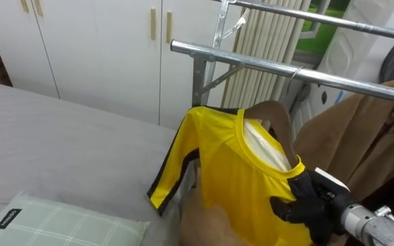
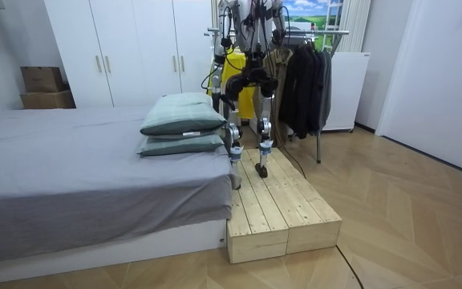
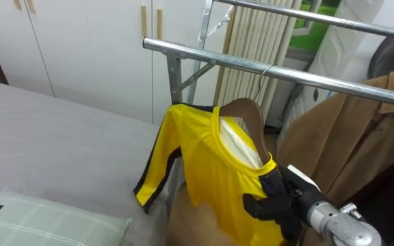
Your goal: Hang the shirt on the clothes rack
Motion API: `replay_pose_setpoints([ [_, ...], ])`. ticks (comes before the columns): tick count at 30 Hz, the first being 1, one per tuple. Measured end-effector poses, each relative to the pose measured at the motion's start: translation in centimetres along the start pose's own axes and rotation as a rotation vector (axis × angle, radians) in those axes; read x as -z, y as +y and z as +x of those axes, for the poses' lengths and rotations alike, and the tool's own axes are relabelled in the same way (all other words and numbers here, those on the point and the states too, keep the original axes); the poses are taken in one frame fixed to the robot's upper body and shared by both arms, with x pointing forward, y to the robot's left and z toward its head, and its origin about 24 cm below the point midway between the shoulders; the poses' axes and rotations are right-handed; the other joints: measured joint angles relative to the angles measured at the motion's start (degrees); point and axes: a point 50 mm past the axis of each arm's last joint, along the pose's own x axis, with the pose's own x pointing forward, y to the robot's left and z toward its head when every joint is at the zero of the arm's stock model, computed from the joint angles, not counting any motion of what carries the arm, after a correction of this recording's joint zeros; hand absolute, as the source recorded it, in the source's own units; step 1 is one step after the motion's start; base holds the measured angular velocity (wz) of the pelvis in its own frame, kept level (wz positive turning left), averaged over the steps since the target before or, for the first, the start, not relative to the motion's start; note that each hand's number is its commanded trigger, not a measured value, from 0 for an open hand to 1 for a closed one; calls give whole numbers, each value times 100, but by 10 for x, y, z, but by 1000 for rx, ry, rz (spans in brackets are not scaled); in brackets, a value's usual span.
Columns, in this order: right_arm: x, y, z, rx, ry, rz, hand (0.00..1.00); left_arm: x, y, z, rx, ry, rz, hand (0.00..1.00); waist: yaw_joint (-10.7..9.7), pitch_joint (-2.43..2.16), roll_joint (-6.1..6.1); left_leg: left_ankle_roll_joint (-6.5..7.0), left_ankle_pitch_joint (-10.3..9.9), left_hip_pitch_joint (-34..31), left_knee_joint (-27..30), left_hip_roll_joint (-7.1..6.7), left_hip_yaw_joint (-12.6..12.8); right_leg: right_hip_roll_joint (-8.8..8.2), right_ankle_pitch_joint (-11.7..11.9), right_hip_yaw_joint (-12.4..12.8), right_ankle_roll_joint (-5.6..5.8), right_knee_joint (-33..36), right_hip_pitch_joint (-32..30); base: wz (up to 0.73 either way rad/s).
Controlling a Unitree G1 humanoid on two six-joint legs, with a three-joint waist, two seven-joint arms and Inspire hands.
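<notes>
**Pillow** (image 1: 60,222): pale green check, lying on the bed (image 1: 60,137), well to the left of the right robot hand and nearest the camera. A small dark label (image 1: 7,217) sits at its corner, and the print is too small to read.

**Right robot hand** (image 1: 306,201): dark fingers clamped on the shirt's shoulder, just beside the collar.

**Shirt** (image 1: 231,171): yellow with dark trim. It is draped on the hanger and spreads left and up from the robot hand, with one sleeve drooping toward the bed. No writing or logo shows on it.

**Hanger** (image 1: 276,113): brown wood, above the robot hand. Its wire hook (image 1: 296,72) appears to sit over the rail.

**Rail** (image 1: 252,61): a metal bar, above and beyond the robot hand.

**Coat** (image 1: 361,130): brown, hung on the same rail, just right of the robot hand.

**Wardrobe** (image 1: 94,48): white doors, far left, no markings.

**Step in hand (judged):** the shirt is being seated on the rail, with the hook likely already on.

**Next move (judged):** uncurl the fingers without snagging the cloth, then draw back low and to the right. That way the hanger is not tugged off the rail and the shirt does not slip off the wood.
</notes>
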Motion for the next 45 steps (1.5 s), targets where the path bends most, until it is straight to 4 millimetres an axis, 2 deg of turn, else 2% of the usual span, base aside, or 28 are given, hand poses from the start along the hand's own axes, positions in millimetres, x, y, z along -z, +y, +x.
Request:
replay_pose_setpoints([
  [1, 0, 1, 0, -2, -2, 1, 97, 0, 0, 0, 0, 0, 0, 0, -2, 1, -1, 0, 0, -1, 0, 0, 0, 0, 0, 0, 0, 0, 2, 0],
  [2, 0, 1, 0, -2, -3, 0, 31, 0, 0, 0, 0, 0, 0, 0, -1, 1, -1, 0, 0, -1, 0, 0, 0, 0, 0, 2, 0, 0, 1, 0],
  [3, 0, 1, 0, -2, -3, 0, 20, 0, 0, 0, 0, 0, 0, 0, -1, 1, 0, 0, 0, -1, -1, 0, 0, -1, 0, 2, 0, 1, 0, 0],
  [4, 0, 1, 0, -2, -3, 0, 0, 0, 0, 0, 0, 0, 0, 0, -1, 1, -1, 0, 0, -2, -2, 0, 1, -2, 0, 3, 0, 2, -2, 0],
  [41, -2, -1, 0, 20, -20, -2, 0, 1, -1, 0, 2, 3, -2, 0, -20, -10, -29, 0, 0, 9, -49, -10, 13, 1, -2, 20, 4, 11, -19, 0],
  [45, -4, -1, 0, 19, -27, -5, 0, 2, -1, 0, 3, 5, -2, 0, -13, -10, -39, 1, 1, 18, -60, -10, 55, 11, -4, 88, 7, 11, -32, -6],
])
